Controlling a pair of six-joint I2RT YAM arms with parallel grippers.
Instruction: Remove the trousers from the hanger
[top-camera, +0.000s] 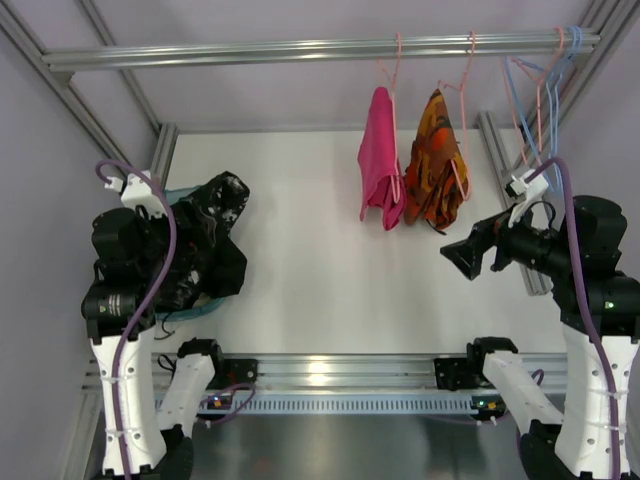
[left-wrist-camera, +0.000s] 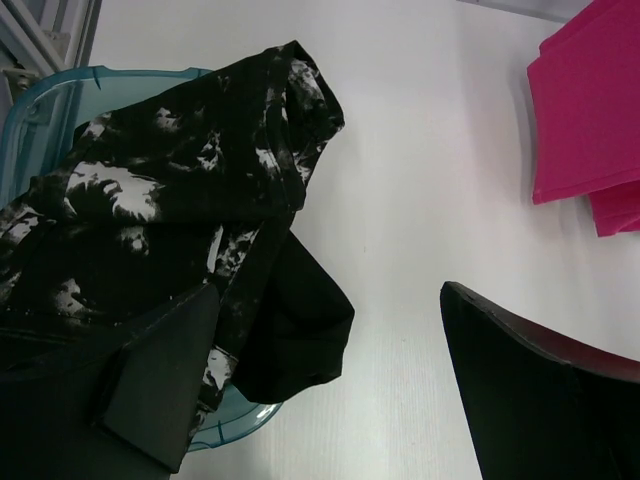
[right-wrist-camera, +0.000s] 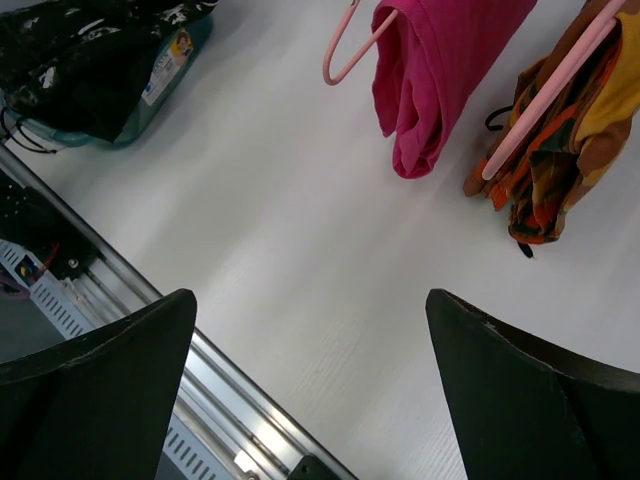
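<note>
Two trousers hang folded over pink hangers (top-camera: 392, 70) on the top rail (top-camera: 250, 50): a magenta-pink pair (top-camera: 380, 160) and, right of it, an orange-red-yellow patterned pair (top-camera: 436, 165). My right gripper (top-camera: 458, 260) hovers open just below and to the right of the patterned pair, touching neither. In the right wrist view its gripper (right-wrist-camera: 310, 295) has bare table between its fingers, with the pink pair (right-wrist-camera: 440, 80) and patterned pair (right-wrist-camera: 560, 170) ahead. My left gripper (left-wrist-camera: 325, 290) is open at the far left, beside a black garment; the pink pair (left-wrist-camera: 590, 120) shows far right.
A black garment with white marks (top-camera: 205, 235) spills out of a teal basin (left-wrist-camera: 60, 95) at the table's left. Several spare blue and pink hangers (top-camera: 540, 90) hang at the rail's right end. An aluminium frame bar (top-camera: 330, 370) runs along the near edge.
</note>
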